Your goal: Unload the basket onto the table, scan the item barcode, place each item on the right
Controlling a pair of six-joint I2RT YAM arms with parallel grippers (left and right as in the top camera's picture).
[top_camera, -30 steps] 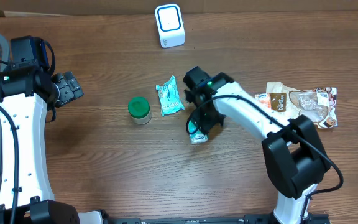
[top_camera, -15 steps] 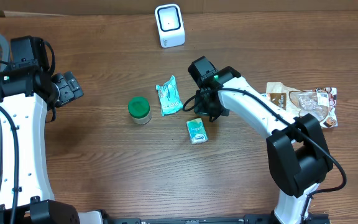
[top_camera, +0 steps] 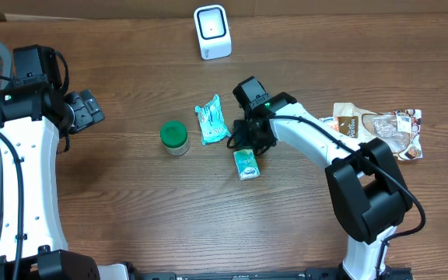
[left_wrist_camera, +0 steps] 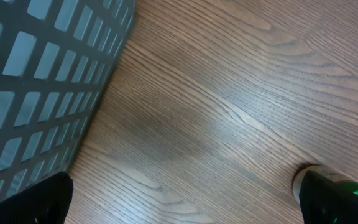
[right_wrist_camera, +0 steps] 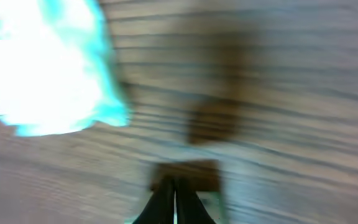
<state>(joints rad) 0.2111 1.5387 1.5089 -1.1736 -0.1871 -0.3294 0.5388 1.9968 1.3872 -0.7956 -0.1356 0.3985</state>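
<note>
Just beside our right fingers (right_wrist_camera: 165, 200), pressed together on nothing, the small green box (top_camera: 246, 164) lies on the desk (top_camera: 131, 210). We judge pickup pending: spread them, straddle the box, then grip.

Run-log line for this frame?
right fingers: shut, empty | left fingers: open, empty | green box: on table, ungripped | scanner: not reached

The overhead camera looks straight down on the whole table (top_camera: 131, 202) from well above. The left wrist camera hangs close over the wood at the table's left end, looking down between the basket (left_wrist_camera: 36, 81) and the green jar (left_wrist_camera: 353, 198), both also seen overhead. The right wrist camera sits very near the table's middle, blurred, with a teal item (right_wrist_camera: 48, 68) at upper left.
</note>
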